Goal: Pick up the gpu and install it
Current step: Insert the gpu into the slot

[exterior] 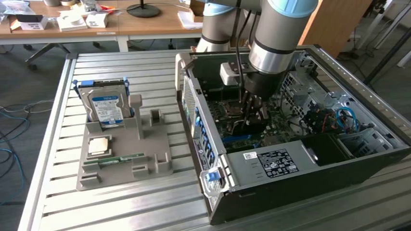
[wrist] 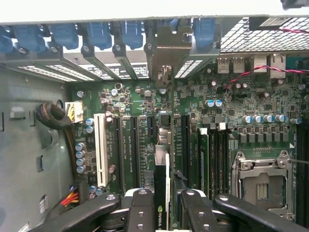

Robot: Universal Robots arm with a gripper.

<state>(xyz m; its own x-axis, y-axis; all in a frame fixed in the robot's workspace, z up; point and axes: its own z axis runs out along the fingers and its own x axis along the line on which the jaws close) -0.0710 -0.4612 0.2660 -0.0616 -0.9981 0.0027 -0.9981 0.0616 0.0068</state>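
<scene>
In the wrist view the gpu [wrist: 162, 176] is a thin dark card seen edge-on, with a green logo near my fingers. My gripper [wrist: 162, 200] is shut on it, one black finger [wrist: 140, 210] on each side. The card's pale metal bracket [wrist: 167, 50] stands at the case's rear slot openings, among the blue latches. The card hangs over the black expansion slots [wrist: 149, 145] of the motherboard [wrist: 241, 96]. The exterior view has my gripper [exterior: 251, 113] reaching down into the open computer case [exterior: 289, 163]; the card is hard to make out there.
A white slot [wrist: 100, 150] and the bare CPU socket [wrist: 263, 186] flank the card. Cables [wrist: 53, 118] lie by the case wall. Outside the case, a grey holder [exterior: 122, 168] carries a hard drive [exterior: 106, 108], a chip [exterior: 97, 146] and a memory stick [exterior: 115, 159].
</scene>
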